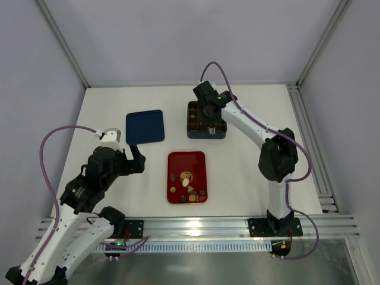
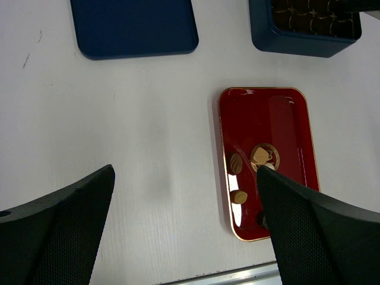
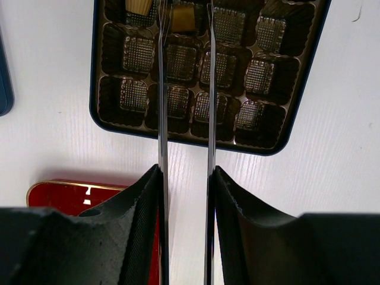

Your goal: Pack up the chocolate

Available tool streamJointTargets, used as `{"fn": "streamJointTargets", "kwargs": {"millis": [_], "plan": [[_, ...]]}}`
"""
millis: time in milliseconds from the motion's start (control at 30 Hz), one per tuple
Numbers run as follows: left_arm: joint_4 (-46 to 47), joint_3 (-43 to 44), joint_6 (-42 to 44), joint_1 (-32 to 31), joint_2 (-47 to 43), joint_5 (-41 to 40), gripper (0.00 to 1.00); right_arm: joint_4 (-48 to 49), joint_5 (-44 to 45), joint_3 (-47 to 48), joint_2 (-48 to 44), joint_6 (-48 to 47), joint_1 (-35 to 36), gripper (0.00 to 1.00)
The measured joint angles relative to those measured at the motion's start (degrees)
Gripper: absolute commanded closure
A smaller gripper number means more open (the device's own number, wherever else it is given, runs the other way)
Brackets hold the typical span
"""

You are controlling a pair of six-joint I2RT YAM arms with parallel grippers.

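Observation:
Several chocolate pieces (image 1: 189, 181), tan, brown and cream, lie in the near half of the flat red tray (image 1: 186, 160); they also show in the left wrist view (image 2: 259, 155). My right gripper (image 3: 186, 172) is shut on metal tongs (image 3: 162, 119) and hovers over the dark blue grid box (image 1: 206, 120). The tong tips stand on either side of a tan piece (image 3: 183, 16) in a far-row compartment. Another tan piece (image 3: 138, 6) sits in the compartment to its left. My left gripper (image 2: 184, 172) is open and empty above the table, left of the tray (image 2: 267, 113).
The box's flat dark blue lid (image 1: 145, 126) lies on the table at the back left, beyond my left gripper. Most box compartments (image 3: 255, 74) hold only brown liners. A metal rail (image 1: 237, 225) runs along the near table edge.

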Motion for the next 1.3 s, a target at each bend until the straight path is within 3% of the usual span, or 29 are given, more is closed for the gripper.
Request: {"fn": "streamJointTargets", "kwargs": {"millis": [500, 867, 1300], "plan": [[0.00, 0.02, -0.02, 0.00, 0.02, 0.00, 0.00, -0.11, -1.70, -0.70, -2.01, 0.04, 0.00, 0.58], [0.00, 0.02, -0.02, -0.02, 0.00, 0.02, 0.00, -0.11, -5.62, -14.82, -24.17, 0.22, 1.42, 0.59], [0.00, 0.02, -0.02, -0.07, 0.00, 0.02, 0.00, -9.81, -9.07, -30.08, -41.99, 5.75, 22.18, 0.59]]}}
